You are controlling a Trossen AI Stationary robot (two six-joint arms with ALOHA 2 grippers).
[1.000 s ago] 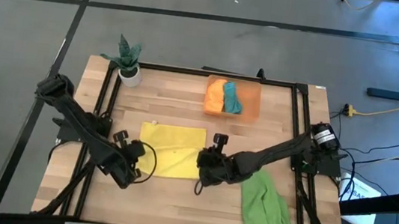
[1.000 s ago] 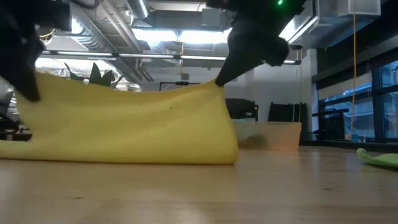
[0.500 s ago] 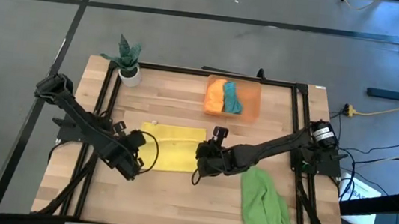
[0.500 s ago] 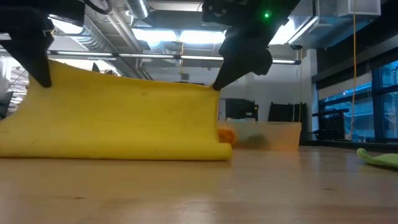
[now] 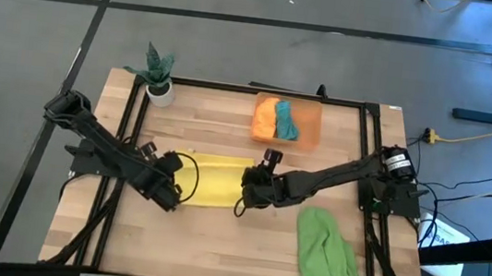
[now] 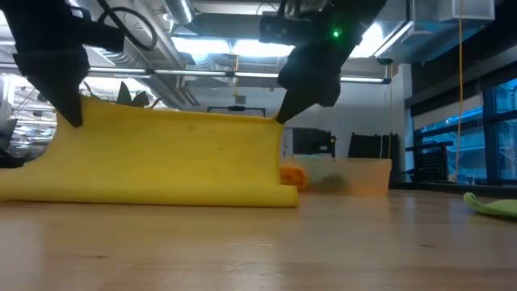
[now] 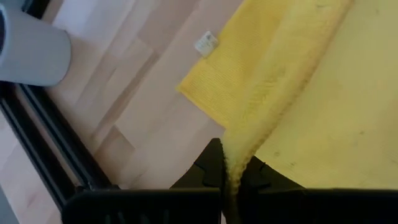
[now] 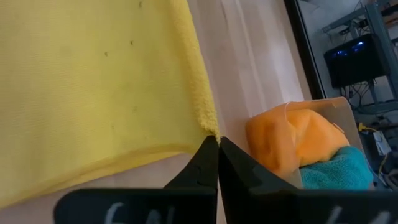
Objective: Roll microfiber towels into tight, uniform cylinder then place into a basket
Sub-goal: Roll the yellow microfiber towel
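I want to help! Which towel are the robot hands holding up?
The yellow towel; both hands pinch its edge. Orange and teal sit in the basket, green lies flat.

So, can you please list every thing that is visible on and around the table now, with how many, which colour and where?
Yellow towel: one, yellow, middle of the table, near edge lifted by both claws, far part lying on the wood.
Green towel: one, light green, crumpled on the table's near right part.
Orange towel: one, orange, inside the basket, left side.
Teal towel: one, teal, inside the basket, beside the orange one.
Basket: one, translucent orange, far middle of the table.
Plant pot: one, white with a green plant, far left corner.
Table: one, light wood with a black frame.
Left claw: one, dark, shut on the yellow towel's left corner.
Right claw: one, dark, shut on its right corner.
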